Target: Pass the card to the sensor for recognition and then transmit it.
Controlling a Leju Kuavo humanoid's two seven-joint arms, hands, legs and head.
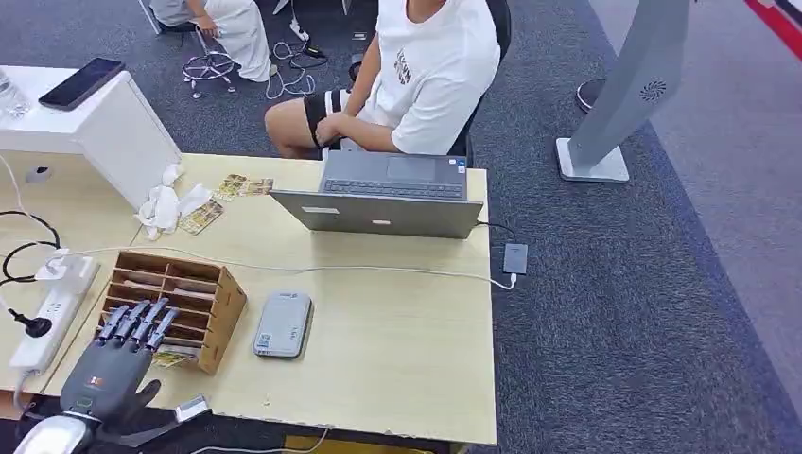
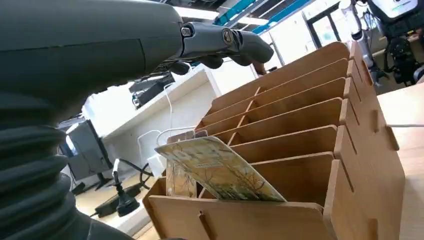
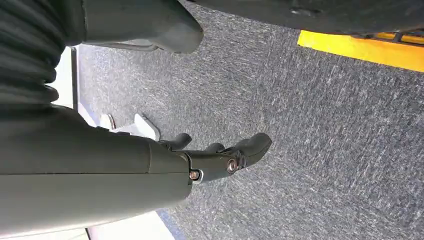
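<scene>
The left hand (image 1: 118,364) hovers over the near end of the wooden rack (image 1: 216,305), fingers spread and holding nothing, likely lined up to pick a card. Just under its fingertips, the card (image 2: 220,170) leans tilted in the rack's nearest slot, one corner poking above the wall so it can be pinched; some slots beyond it hold pale cards. To the hand's right lies the grey sensor (image 1: 283,323), flat on the table (image 1: 397,359). The right hand (image 3: 220,160) hangs over carpet, fingers loosely apart, empty.
</scene>
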